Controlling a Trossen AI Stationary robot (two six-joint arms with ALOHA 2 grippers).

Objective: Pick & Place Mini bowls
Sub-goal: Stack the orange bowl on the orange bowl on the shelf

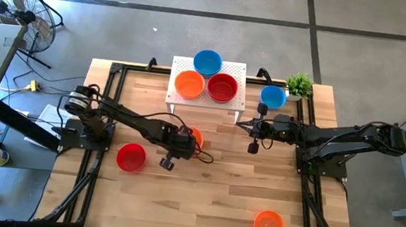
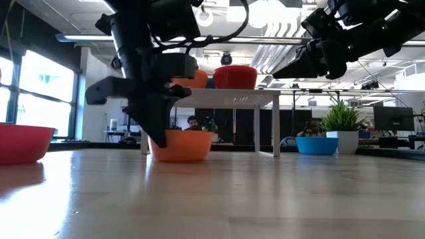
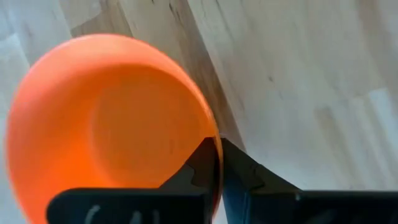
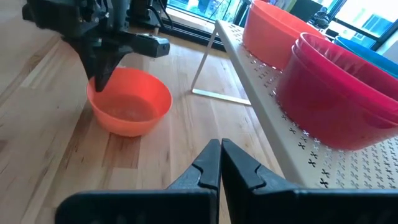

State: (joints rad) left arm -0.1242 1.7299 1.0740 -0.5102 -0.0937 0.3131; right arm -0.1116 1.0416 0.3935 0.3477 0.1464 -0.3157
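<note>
The left end effector [image 1: 187,139] is pinching the rim of an orange mini bowl [image 2: 181,145] that is resting on the desk [image 1: 209,197] just in front of the white perforated stand [image 1: 207,93]; in the left wrist view we are seeing its two fingers [image 3: 202,169] pressed against the bowl's wall, one inside and one outside. The right end effector [image 1: 241,123] is hovering above the desk beside the stand's front right corner, its fingers pressed together and holding nothing.

On the stand we are finding three mini bowls: an orange one [image 1: 188,85], a red one [image 1: 222,87] and a blue one [image 1: 207,62] behind them. Another blue mini bowl [image 1: 273,97] is sitting on the desk to the right of the stand, next to a small green plant [image 1: 300,84]. A red mini bowl [image 1: 131,157] is lying near the left arm, and a further orange mini bowl [image 1: 269,226] is sitting well apart, toward the front right of the desk.
</note>
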